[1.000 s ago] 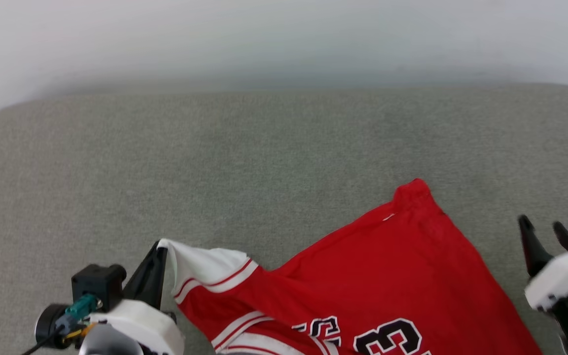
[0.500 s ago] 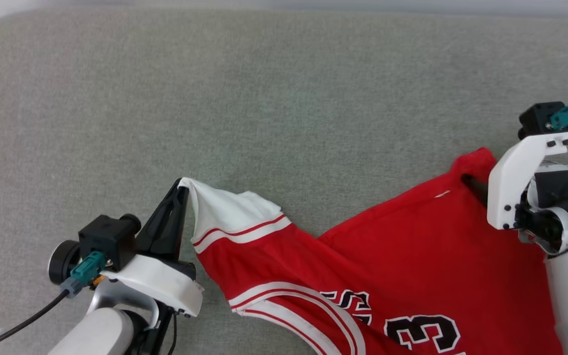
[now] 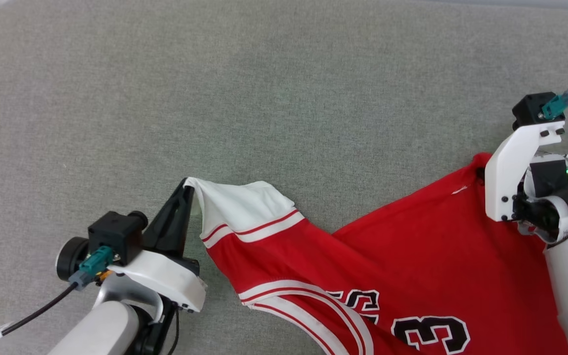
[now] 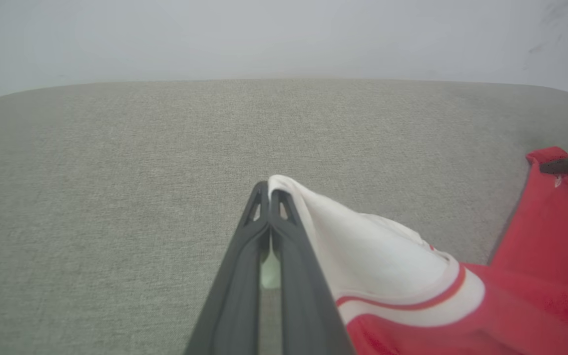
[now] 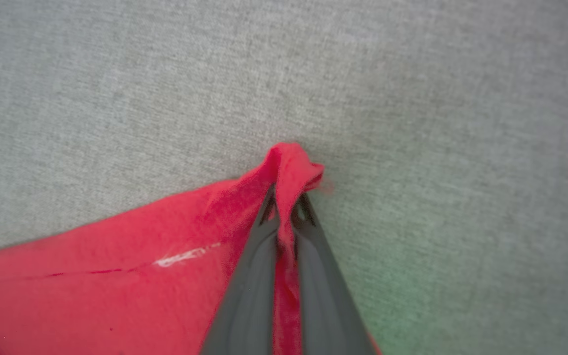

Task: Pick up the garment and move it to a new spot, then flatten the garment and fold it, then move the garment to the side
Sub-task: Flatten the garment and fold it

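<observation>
At the left, the left gripper (image 3: 189, 183) was fully closed, its two dark fingers (image 4: 237, 291) pressed flat together along their length. Their tips pinched the outer edge of the white sleeve (image 3: 244, 204), which was drawn up to a point there. In the left wrist view the white cloth left the fingertips and draped down over the finger on that view's right, and a sliver of pale cloth showed in the narrow slot between the fingers lower down.

The garment (image 3: 402, 261) lay on the grey fabric surface (image 3: 264, 98), spread between the two grippers across the lower middle and lower right of the head view. Past the sleeve's red-and-white striped trim came the red body, creased along one diagonal fold, with black white-edged lettering (image 3: 429, 335) cut off by the bottom edge.

At the right, the right gripper (image 5: 284, 199) was also closed, clamped on the red corner (image 5: 291, 162) of the garment. In the right wrist view a fold of red cloth ran down between its fingers, and a small bunch stuck out just beyond the tips, against the grey surface. In the head view the gripper's white bracket covered most of the fingers where they met that corner.
</observation>
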`<state>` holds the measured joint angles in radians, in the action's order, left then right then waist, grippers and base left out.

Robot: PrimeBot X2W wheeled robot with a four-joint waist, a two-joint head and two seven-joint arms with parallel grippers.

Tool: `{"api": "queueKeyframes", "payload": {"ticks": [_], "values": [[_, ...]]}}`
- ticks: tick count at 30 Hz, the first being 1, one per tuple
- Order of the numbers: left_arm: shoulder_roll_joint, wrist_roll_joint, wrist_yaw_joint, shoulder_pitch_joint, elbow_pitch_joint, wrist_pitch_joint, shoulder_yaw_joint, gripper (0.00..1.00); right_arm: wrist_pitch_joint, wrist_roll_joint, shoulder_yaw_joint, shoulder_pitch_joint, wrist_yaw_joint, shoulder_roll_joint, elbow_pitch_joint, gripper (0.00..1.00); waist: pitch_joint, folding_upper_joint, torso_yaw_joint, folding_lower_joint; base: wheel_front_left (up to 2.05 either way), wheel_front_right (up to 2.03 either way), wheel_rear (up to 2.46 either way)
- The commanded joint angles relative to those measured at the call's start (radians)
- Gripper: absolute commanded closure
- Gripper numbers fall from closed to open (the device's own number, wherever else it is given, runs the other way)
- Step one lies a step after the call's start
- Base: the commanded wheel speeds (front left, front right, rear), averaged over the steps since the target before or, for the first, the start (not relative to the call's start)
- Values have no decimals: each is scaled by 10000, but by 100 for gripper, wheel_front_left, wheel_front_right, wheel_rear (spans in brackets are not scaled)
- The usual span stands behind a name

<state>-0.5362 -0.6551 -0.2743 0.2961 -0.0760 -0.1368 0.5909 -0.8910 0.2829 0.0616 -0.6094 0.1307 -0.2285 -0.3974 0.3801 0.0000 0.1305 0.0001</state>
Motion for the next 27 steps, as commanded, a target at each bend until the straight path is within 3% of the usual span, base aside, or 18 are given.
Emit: {"api": "queueKeyframes", "payload": {"ticks": [1, 6, 9, 14, 20, 27], "values": [[-39, -35, -93, 124, 61, -115, -132, 100, 396, 67, 183, 368, 0, 55, -252, 100, -304, 0, -93, -1, 0, 0, 0], [-162, -73, -196, 408, 245, -61, -403, 100, 1970, -176, 87, 293, -1, -164, -97, 100, -1222, 0, -275, -1, 0, 0, 0], [-270, 9, -74, 902, 490, 58, -465, 100, 3047, -340, -159, 339, -3, -180, -169, 100, -1842, 0, -355, -1, 0, 0, 0], [23, -253, 222, 2031, 1375, 258, -657, 100, 4414, -654, -660, 62, -3, 15, -412, 100, -2768, 0, -455, -1, 0, 0, 0], [470, -436, 660, 3442, 2768, 402, -719, 100, 5254, -866, -1103, -491, -3, 187, -936, 100, -3367, 0, -518, -1, 0, 0, 0], [1207, -345, 1367, 5578, 4772, 283, -578, 100, 5891, -1119, -1303, -1735, -3, 162, -1563, 100, -3267, 0, -510, -1, 0, 0, 0]]}}
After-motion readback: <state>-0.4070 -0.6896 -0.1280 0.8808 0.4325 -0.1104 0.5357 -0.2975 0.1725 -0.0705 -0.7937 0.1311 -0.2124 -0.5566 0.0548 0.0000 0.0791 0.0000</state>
